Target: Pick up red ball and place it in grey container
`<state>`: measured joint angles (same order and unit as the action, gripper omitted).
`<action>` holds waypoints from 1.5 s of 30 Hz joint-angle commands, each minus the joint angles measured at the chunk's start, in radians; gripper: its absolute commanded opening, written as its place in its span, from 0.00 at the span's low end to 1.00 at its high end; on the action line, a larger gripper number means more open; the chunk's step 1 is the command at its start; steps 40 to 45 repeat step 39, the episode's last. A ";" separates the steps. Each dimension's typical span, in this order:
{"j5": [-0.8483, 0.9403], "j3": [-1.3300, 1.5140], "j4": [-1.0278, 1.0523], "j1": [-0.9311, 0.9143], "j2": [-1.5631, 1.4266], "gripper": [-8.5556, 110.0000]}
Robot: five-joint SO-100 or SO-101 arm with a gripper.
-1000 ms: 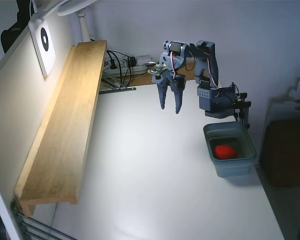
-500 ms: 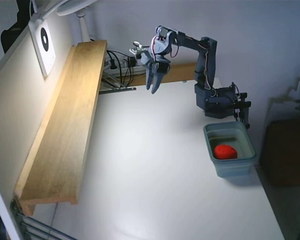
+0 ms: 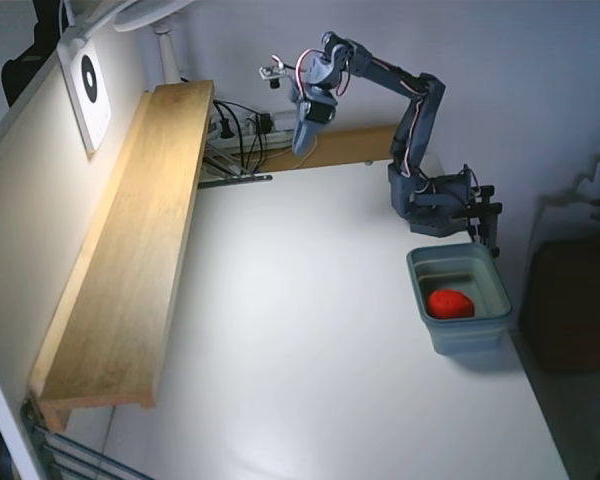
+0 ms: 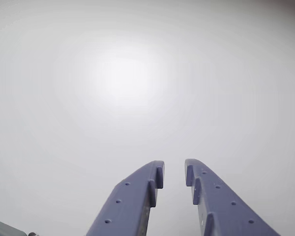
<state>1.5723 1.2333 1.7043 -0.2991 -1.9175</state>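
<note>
The red ball (image 3: 450, 303) lies inside the grey container (image 3: 494, 325), a small grey-green tub on the white table at the right of the fixed view. My gripper (image 3: 301, 146) is raised high over the far middle of the table, pointing down, well away to the left of the tub. In the wrist view the gripper (image 4: 174, 175) shows two blue fingers (image 4: 132, 196) with only a narrow slit between the tips and nothing in it, over bare white table. The ball is out of the wrist view, and only the tub's edge shows at its bottom left corner.
A long wooden shelf (image 3: 130, 250) runs along the left side of the table. Cables and a power strip (image 3: 242, 128) lie at the back. The arm's base (image 3: 435, 200) is clamped just behind the tub. The table's right edge is close to the tub.
</note>
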 commanded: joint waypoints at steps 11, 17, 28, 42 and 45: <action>-0.002 0.077 0.038 -0.197 -0.147 0.05; -0.002 0.089 0.041 -0.224 -0.163 0.05; -0.002 0.089 0.041 -0.224 -0.164 0.05; -0.002 0.089 0.041 -0.224 -0.164 0.05; -0.002 0.089 0.041 -0.224 -0.164 0.05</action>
